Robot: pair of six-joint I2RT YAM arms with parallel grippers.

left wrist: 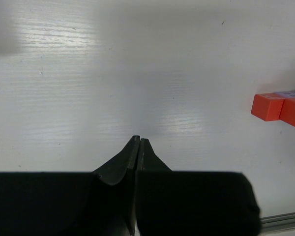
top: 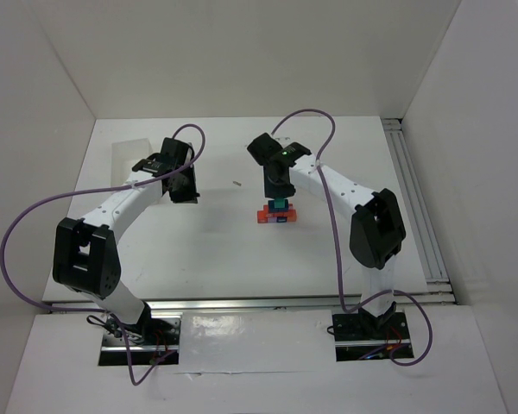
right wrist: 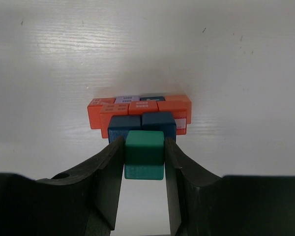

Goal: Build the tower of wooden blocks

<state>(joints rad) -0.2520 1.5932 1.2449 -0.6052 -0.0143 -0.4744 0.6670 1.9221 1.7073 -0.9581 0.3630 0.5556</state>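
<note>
The tower (top: 277,215) stands mid-table: a base of orange, red and purple wood blocks (right wrist: 142,109), with two dark blue cubes (right wrist: 160,122) on top. My right gripper (right wrist: 144,141) is shut on a teal cube (right wrist: 144,149), held at the top of the tower against the blue cubes; I cannot tell whether it rests on them. In the top view this gripper (top: 279,199) is right over the tower. My left gripper (left wrist: 138,140) is shut and empty over bare table, left of the tower (left wrist: 280,108). It shows in the top view (top: 183,191) too.
A small dark speck (top: 236,183) lies between the two grippers. A pale rectangular tray (top: 128,158) sits at the far left. Aluminium rails run along the right edge (top: 419,203) and the near edge (top: 268,302). White walls enclose the table.
</note>
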